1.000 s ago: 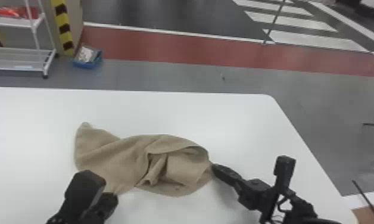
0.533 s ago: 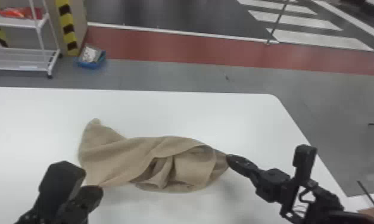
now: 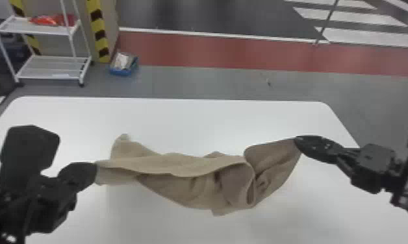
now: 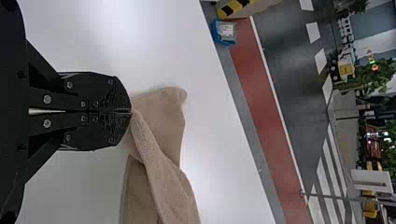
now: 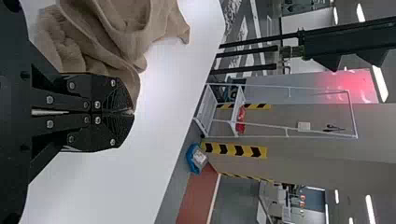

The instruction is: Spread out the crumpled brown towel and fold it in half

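The white table lies under everything, and taking its far edge as twelve o'clock, the brown towel runs across its middle, from nine o'clock round to between two and three. The towel looks drawn out sideways but far from flat, so the spreading seems partly done at best; opening its depth, laying it smooth and folding it in half all remain. The right gripper is clenched on the towel's edge between two and three o'clock, and the left gripper is clamped on the edge at nine. A bunch of folds sags at about four o'clock, and a smaller loose corner pokes up at ten. The underside and much of the far hem are tucked out of sight, and both wrist views cut the cloth off. How much of the sagging part touches the table cannot be told, nor, where the cloth meets the fingertips, whether each gripper has a true corner or just a stretch of edge.
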